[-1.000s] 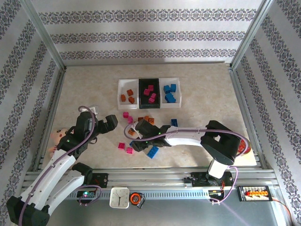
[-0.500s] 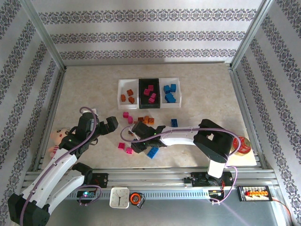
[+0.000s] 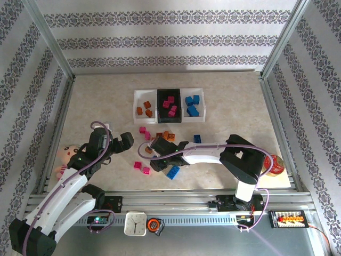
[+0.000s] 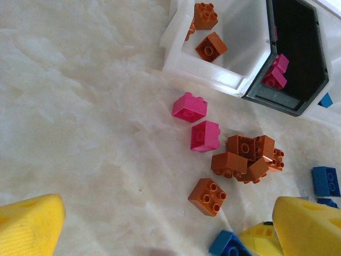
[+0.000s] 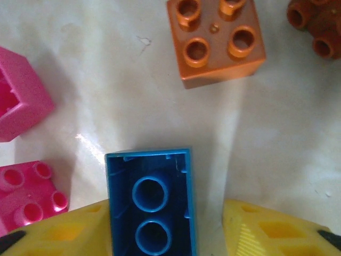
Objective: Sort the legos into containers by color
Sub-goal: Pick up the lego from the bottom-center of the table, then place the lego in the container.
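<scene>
**Surroundings.** In the right wrist view, an orange studded plastic brick [image 5: 216, 42] lies studs up straight ahead of the fingers, apart from the target. Two pink plastic bricks lie at picture left. One is on its side [image 5: 18, 101]. The other is studs up [image 5: 29, 197], just beside the yellow finger on that side [image 5: 58, 234]. A dark orange-brown brick [image 5: 319, 26] sits in the top right corner.

**Target and jaws.** The right gripper [image 5: 165, 218] is low over the table, its jaws partly open astride a small blue plastic brick [image 5: 151, 205] that lies hollow side up. The brick sits against the picture-left finger. A strip of bare table separates it from the other finger [image 5: 277, 234], so the jaws are not closed on it. The left gripper [image 4: 170, 213] hovers with its jaws fully open and holds nothing. A lone orange brick [image 4: 206, 196] lies ahead between its fingers.

**Containers.** Three rectangular plastic bins stand in a row beyond the loose pile:
- a white bin holding orange bricks [image 3: 143, 96]
- a black bin holding pink bricks [image 3: 162, 95]
- a white bin holding blue bricks [image 3: 200, 114]

A heap of orange bricks [image 3: 166, 135] lies between the bins and the right gripper.

**Room.** Bare marble-pattern tabletop [image 3: 96, 101] extends left of the pile and beyond the bins. A doll [image 3: 64, 156] lies at the left edge. A round red-and-yellow object [image 3: 274, 164] sits at the right edge, beside the right arm.
</scene>
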### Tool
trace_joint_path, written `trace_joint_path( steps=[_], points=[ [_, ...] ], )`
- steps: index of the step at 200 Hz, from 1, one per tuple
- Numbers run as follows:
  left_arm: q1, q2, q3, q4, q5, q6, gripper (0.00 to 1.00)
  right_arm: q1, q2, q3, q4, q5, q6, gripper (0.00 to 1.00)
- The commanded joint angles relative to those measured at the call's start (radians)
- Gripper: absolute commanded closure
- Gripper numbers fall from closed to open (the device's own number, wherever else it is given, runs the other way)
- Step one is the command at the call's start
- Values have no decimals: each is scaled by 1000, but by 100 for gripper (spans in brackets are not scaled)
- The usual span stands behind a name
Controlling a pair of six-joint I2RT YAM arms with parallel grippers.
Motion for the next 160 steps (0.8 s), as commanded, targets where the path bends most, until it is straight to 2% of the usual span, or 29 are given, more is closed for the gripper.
trace_joint_path(
  steps=[1, 24, 44, 73, 104, 135, 160],
  points=[
    [-8, 0, -8, -13, -13, -13, 0, -8, 27, 19, -3, -10, -12, 58],
    [-7, -2, -7, -14, -11, -11, 0, -23, -20, -12, 24, -29, -4, 69],
    [-6, -1, -11, -5, -8, -11, 0, -49, -91, -45, 26, -31, 4, 75],
    [-8, 0, -16, 3, -11, -13, 0, -122, -240, -88, 0, -16, 6, 78],
    [-6, -1, -22, 17, 0, -17, 0, -268, -357, -49, -63, 25, 1, 79],
    [-6, 0, -24, 29, 14, -19, 0, -429, -333, 50, -91, 56, 52, 80],
    [-6, 7, -24, 36, 34, -18, 0, -511, -195, 195, -161, 99, 54, 80]
  ],
)
